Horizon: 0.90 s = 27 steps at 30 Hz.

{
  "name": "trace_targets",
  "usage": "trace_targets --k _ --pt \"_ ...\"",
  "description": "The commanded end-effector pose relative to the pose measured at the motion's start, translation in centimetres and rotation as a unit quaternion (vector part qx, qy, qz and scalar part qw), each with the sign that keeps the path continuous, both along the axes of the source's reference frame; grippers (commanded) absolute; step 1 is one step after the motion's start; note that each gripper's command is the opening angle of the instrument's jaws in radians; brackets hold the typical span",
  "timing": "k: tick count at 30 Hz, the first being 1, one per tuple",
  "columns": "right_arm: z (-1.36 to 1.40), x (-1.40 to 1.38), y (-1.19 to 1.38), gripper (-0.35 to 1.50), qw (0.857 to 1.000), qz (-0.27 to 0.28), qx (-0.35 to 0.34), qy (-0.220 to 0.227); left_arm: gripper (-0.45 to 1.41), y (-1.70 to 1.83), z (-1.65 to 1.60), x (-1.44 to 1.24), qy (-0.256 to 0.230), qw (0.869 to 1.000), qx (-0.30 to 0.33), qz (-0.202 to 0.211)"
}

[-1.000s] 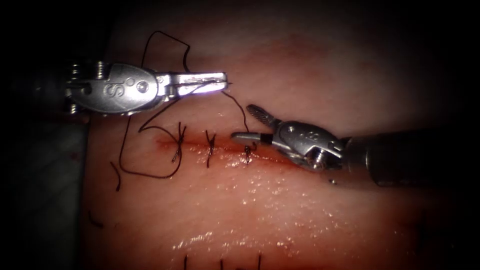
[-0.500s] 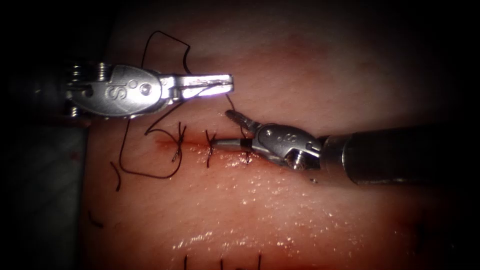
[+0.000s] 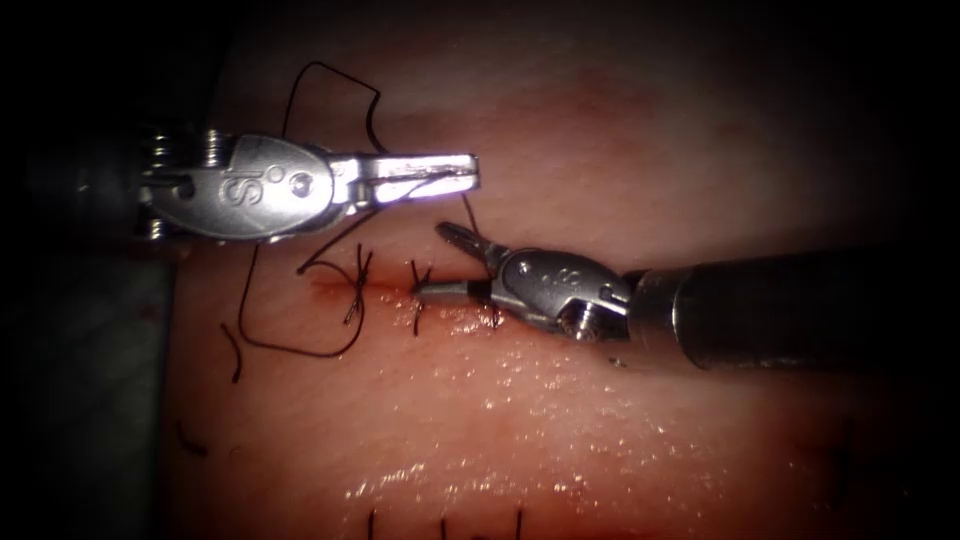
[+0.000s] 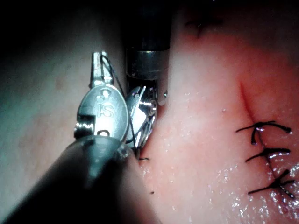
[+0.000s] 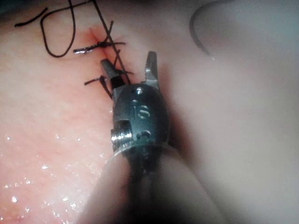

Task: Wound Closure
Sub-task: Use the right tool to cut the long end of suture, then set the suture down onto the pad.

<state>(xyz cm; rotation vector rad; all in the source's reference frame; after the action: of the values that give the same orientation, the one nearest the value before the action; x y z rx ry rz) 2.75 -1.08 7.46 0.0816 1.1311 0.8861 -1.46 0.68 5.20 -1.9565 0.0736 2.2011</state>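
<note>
The cut [image 3: 390, 290] runs across the tissue [image 3: 600, 430] with three black stitches [image 3: 420, 297] over it. My left tool [image 3: 465, 170] hovers above the cut's left part, jaws shut on the thread [image 3: 468, 210], which drops to the rightmost stitch [image 3: 493, 312]. My right tool [image 3: 432, 260] lies along the cut with its jaws open, holding nothing, and that strand passes between them. In the right wrist view the open right tool [image 5: 128, 63] straddles the thread [image 5: 117, 60]. The left wrist view has the left tool [image 4: 96, 63] shut on thread. A grey curved arc [image 5: 198, 32] lies on the tissue; it is the needle.
Slack thread loops [image 3: 300, 350] lie on the tissue left of the stitches, and another loop [image 3: 330, 75] rises behind the left tool. Short cut ends [image 3: 235, 360] lie near the tissue's dark left edge [image 3: 150, 400]. More stitch ends [image 3: 442, 525] stand at the near rim.
My right tool has slid left along the cut with jaws open, so the thread strand now runs between them. The left tool has shifted slightly right, still holding the thread.
</note>
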Motion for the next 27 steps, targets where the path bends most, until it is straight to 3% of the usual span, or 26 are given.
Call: trace_targets --k 1,4,6,7,16,17,20,23,24,27 --pt "0.05 0.07 -0.01 0.64 1.000 0.000 0.000 0.001 -0.45 0.01 0.04 -0.05 0.000 1.000 -0.001 0.000" --pt "0.06 0.09 -0.01 0.47 1.000 0.001 0.000 0.000 -0.45 0.00 0.02 -0.05 0.000 1.000 -0.001 0.000" --pt "0.07 0.10 -0.01 0.07 1.000 0.000 -0.001 0.001 -0.45 0.00 0.02 -0.05 0.000 1.000 -0.001 0.000" --pt "0.07 0.10 -0.02 -0.35 1.000 -0.003 -0.002 0.005 -0.45 0.00 0.02 -0.06 0.000 1.000 -0.001 0.000" --pt "0.06 0.07 -0.03 -0.35 1.000 -0.013 -0.008 -0.003 -0.45 -0.11 -0.05 -0.01 0.000 1.000 -0.005 0.004" --pt "0.04 0.00 -0.05 0.34 1.000 -0.022 -0.015 0.005 -0.45 -0.16 -0.09 0.00 -0.002 1.000 -0.007 0.006" --pt "-0.04 -0.18 -0.10 1.14 0.999 -0.032 -0.033 0.021 -0.45 -0.26 -0.14 0.01 -0.002 1.000 -0.011 0.008" --pt "-0.15 -0.42 -0.17 1.36 0.998 -0.037 -0.048 0.003 -0.45 -0.39 -0.19 0.01 -0.002 1.000 -0.017 0.009" --pt "-0.29 -0.70 -0.22 1.43 0.997 -0.044 -0.059 -0.015 -0.45 -0.54 -0.23 0.00 -0.002 1.000 -0.023 0.017" --pt "-0.48 -1.07 -0.27 1.46 0.996 -0.036 -0.075 -0.037 -0.45 -0.77 -0.29 -0.06 -0.005 0.999 -0.035 0.034"
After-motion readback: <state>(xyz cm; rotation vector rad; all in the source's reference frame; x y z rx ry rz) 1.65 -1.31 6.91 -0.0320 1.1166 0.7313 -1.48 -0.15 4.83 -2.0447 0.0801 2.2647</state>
